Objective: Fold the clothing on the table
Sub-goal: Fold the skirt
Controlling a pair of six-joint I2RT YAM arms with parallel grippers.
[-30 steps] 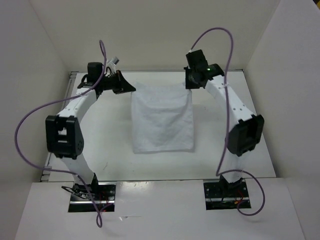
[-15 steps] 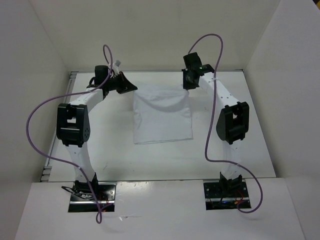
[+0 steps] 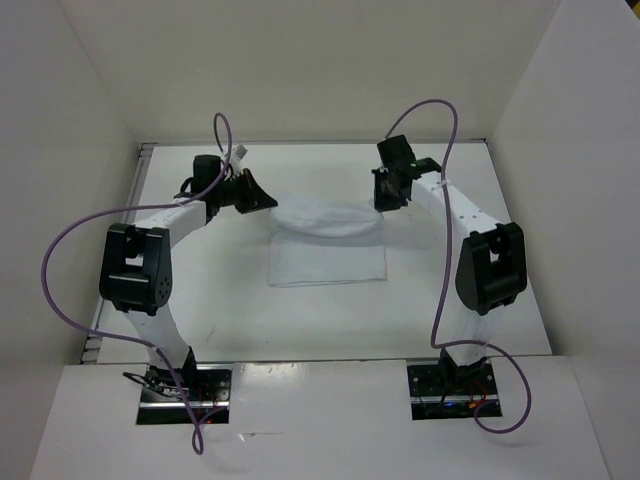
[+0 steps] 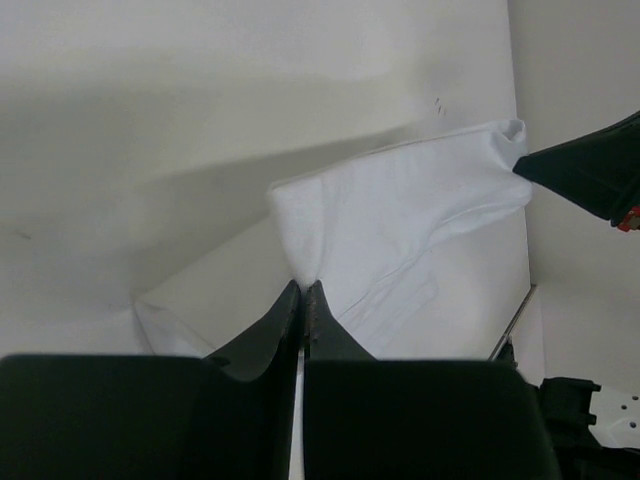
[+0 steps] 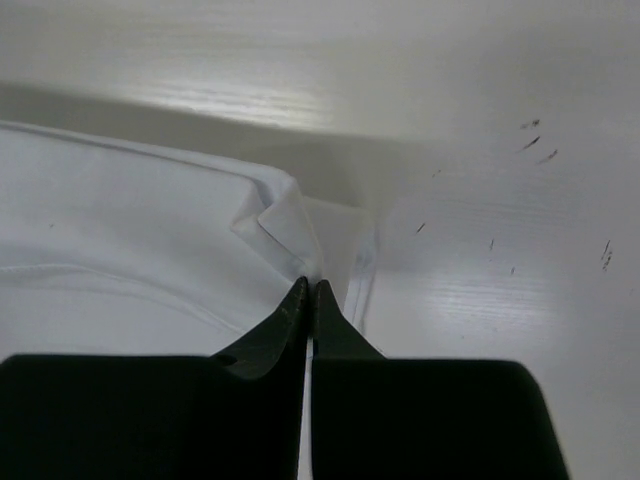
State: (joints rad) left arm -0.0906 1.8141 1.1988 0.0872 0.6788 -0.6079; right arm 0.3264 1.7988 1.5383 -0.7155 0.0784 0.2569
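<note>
The white clothing (image 3: 330, 255) lies in the middle of the table (image 3: 220, 290), its far edge lifted and sagging between the two grippers. My left gripper (image 3: 268, 201) is shut on the far left corner, and the left wrist view shows the fabric (image 4: 400, 220) pinched at the jaw tips (image 4: 302, 286). The right gripper (image 3: 381, 205) is shut on the far right corner. From the right wrist, the folded corner of the clothing (image 5: 130, 230) meets the closed tips (image 5: 308, 284). The near edge still rests flat on the table.
White upright walls (image 3: 90, 110) close in the table on three sides. Purple cables (image 3: 60, 260) loop off both arms. The arm bases (image 3: 185, 395) stand at the near edge. Small dark scuffs (image 5: 535, 140) mark the tabletop to the right of the clothing.
Both grippers have come down with the far edge of the clothing, which now hangs lower. The part lying flat has grown longer.
</note>
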